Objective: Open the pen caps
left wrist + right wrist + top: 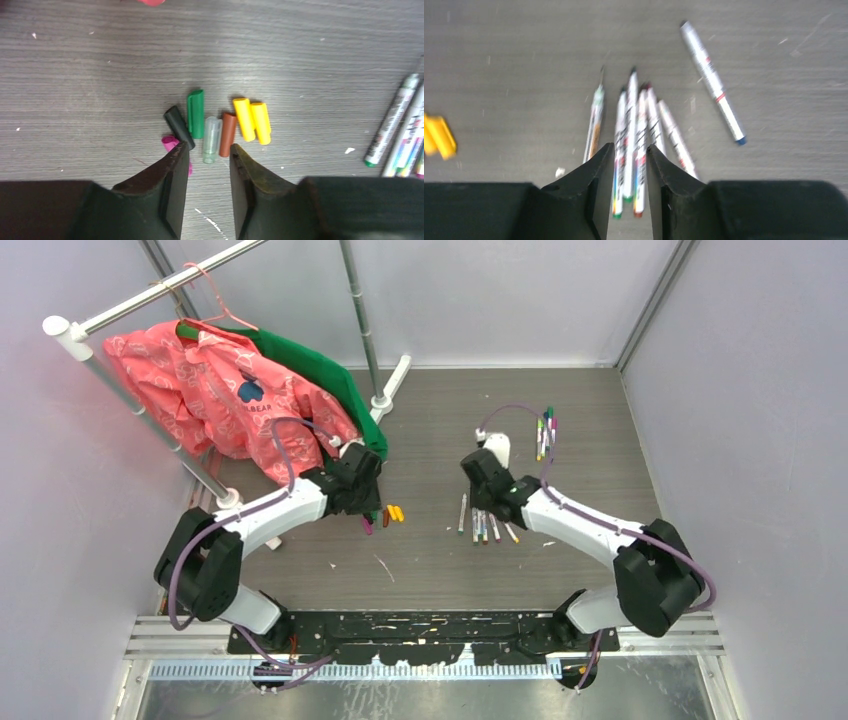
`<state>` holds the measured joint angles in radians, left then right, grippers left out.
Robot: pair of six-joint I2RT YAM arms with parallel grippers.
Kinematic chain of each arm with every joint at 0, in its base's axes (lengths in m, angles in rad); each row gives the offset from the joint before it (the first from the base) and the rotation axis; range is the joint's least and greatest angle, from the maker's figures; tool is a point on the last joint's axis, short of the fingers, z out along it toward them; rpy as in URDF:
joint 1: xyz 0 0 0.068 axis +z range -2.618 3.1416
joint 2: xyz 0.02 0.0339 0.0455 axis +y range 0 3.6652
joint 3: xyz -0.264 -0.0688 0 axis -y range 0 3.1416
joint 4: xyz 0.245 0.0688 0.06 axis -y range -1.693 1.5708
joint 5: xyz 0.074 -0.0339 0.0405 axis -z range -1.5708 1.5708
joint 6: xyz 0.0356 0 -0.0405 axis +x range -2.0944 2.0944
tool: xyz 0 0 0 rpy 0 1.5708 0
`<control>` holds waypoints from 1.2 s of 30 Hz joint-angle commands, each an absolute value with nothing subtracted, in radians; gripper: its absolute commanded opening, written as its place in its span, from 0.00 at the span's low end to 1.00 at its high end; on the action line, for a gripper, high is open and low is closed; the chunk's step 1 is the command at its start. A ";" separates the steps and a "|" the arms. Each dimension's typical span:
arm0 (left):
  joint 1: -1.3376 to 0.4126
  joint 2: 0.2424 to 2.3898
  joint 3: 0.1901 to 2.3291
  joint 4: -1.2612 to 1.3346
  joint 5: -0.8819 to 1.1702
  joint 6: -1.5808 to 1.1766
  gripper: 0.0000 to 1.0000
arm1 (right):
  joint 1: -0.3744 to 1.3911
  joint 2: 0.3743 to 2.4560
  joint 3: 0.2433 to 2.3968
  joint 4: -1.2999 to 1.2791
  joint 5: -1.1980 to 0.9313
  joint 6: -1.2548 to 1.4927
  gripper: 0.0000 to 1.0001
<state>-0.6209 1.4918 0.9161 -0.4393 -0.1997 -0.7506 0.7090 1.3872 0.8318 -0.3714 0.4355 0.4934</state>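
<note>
Several loose pen caps lie in a row just ahead of my left gripper (210,150): black (176,125), green (195,113), pale clear (212,139), brown (228,133), two yellow (252,121) and a magenta one (170,143) partly under the left finger. The left gripper is open and empty, low over the table. My right gripper (630,148) is open and empty above a bunch of uncapped white pens (639,125). One more pen (713,82) lies apart to the right. In the top view the caps (392,514) lie by the left gripper (364,498), and the pens (485,526) lie by the right gripper (478,490).
A small group of capped pens (545,432) lies at the back right. A clothes rack (150,410) with a pink garment (220,400) and a green one stands at the back left, its base post (382,400) near the left arm. White pens (400,135) show at the right edge of the left wrist view.
</note>
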 commanded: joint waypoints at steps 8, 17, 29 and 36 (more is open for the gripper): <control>-0.641 1.409 0.994 -0.358 -0.196 -0.761 0.65 | 0.330 1.519 1.046 -0.286 0.345 0.384 0.46; -0.641 1.420 1.018 -0.323 -0.200 -0.748 0.73 | 0.177 1.773 1.248 -0.263 0.296 0.349 0.51; -0.640 1.468 1.036 -0.297 -0.187 -0.730 0.73 | 0.123 1.988 1.443 -0.286 0.307 0.320 0.51; -0.641 1.477 1.035 -0.287 -0.186 -0.723 0.73 | 0.095 2.018 1.480 -0.296 0.315 0.298 0.52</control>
